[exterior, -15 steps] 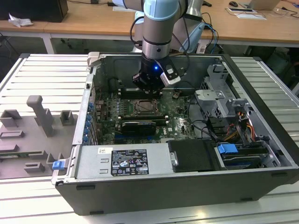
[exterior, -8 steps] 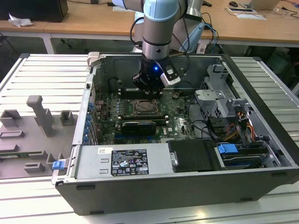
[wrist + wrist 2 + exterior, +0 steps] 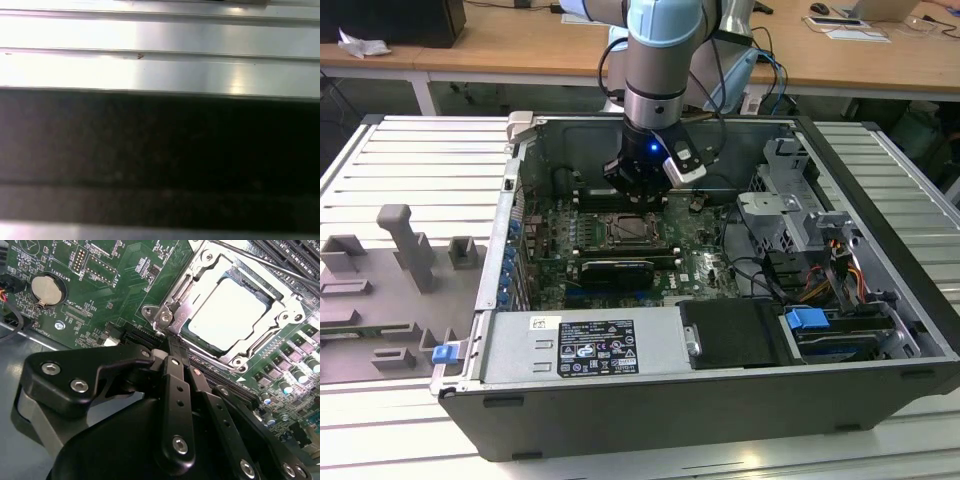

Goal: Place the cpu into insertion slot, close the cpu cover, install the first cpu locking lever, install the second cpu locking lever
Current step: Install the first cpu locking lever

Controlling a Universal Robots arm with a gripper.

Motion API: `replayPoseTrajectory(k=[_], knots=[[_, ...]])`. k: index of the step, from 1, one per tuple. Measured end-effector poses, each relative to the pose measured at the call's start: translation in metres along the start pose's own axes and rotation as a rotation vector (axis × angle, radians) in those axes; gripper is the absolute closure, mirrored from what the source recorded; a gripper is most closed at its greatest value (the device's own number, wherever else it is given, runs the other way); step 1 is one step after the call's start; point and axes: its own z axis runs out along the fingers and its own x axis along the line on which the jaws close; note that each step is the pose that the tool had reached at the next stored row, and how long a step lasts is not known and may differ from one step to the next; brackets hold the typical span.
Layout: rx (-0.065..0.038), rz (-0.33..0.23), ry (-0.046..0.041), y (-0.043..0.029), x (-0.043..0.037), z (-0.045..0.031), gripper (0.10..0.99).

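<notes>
Fingers (image 3: 175, 380) of the hand (image 3: 176, 347) sit pressed together with nothing between them in the second wrist view, tips just beside the insertion slot (image 3: 172, 295), where one cpu (image 3: 235, 312) lies under the lowered cpu cover (image 3: 200, 287). From the exterior view, the hand (image 3: 640, 195) hangs inside the computer case (image 3: 650, 400) above one green motherboard (image 3: 545, 245).

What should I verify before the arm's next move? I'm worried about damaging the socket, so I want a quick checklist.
1. cpu lying flat in the insertion slot: ok.
2. cpu cover lowered around the chip: ok.
3. Thin locking lever latched: cannot tell.
4. gripper shut, tips at the cover's corner: ok.
5. Tips touching the cover: cannot tell.
</notes>
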Motion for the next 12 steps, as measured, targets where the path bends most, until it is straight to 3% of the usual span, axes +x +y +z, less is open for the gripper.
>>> replayPoseTrajectory(k=[3,6,12], knots=[[0.000,-0.001,0.0001,0.0003,0.0000,-0.0050,0.980],[0.000,-0.002,0.0002,0.0010,0.0000,-0.0152,0.980],[0.000,-0.002,0.0003,-0.0008,0.0001,-0.0153,0.980]])
